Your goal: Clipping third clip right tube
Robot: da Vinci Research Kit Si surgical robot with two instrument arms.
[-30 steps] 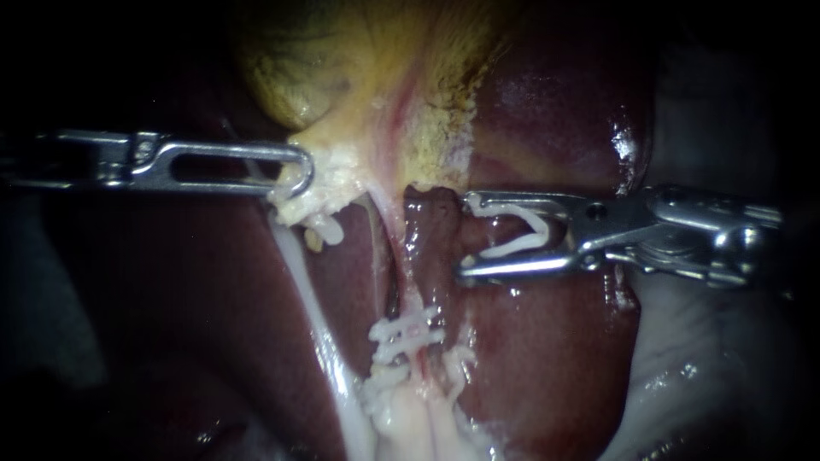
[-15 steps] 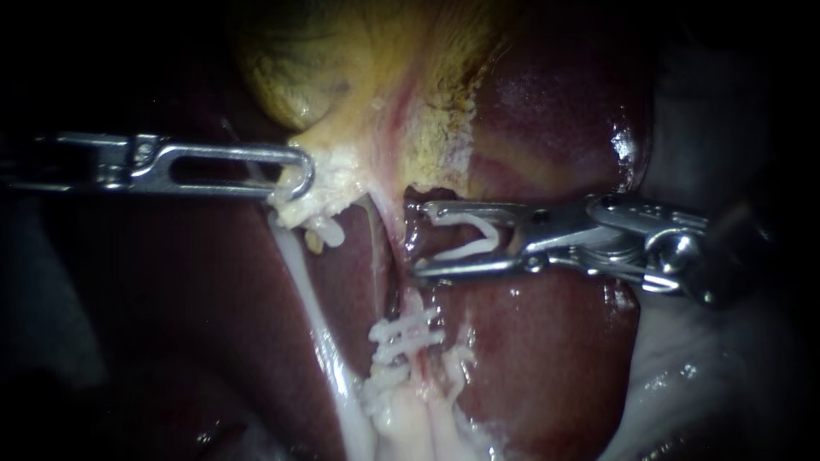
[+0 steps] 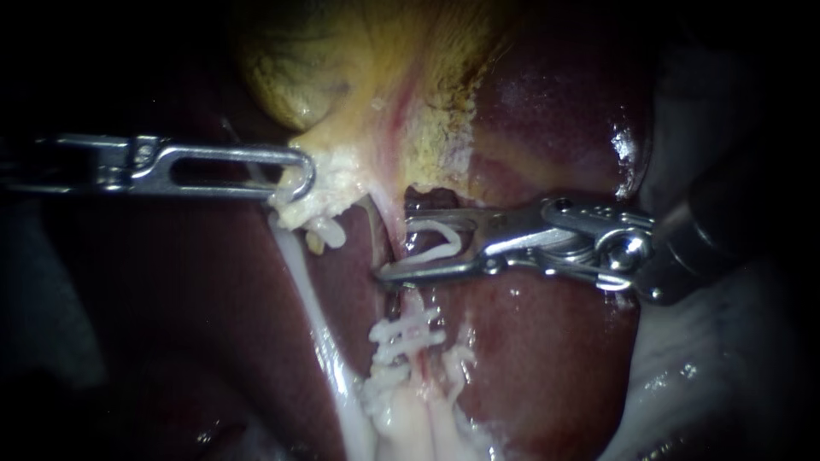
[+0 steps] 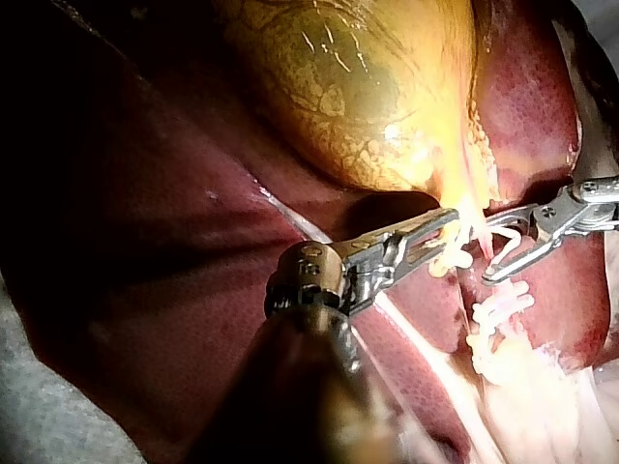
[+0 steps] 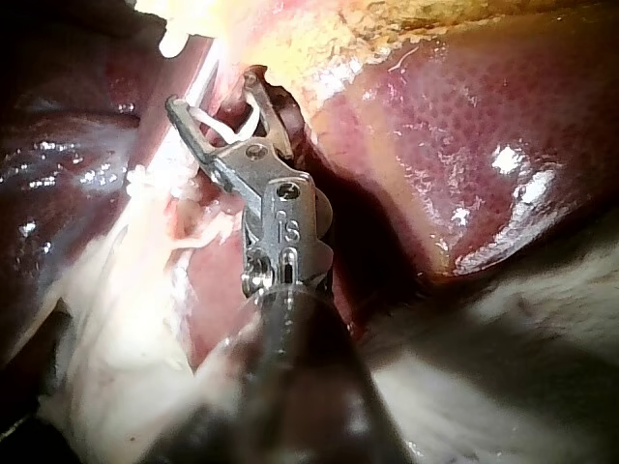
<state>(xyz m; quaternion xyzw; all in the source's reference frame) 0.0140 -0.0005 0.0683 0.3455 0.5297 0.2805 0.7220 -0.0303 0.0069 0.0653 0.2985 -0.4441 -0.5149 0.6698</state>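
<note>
Right tool (image 3: 395, 248), lying level, holds an open clip (image 3: 444, 242) at the right tube (image 3: 412, 303); left tool (image 3: 295, 183) pinches gallbladder (image 3: 367, 77).

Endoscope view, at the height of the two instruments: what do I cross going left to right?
left instrument, jaws shut on the gallbladder → right instrument, its jaws holding a white clip
</note>
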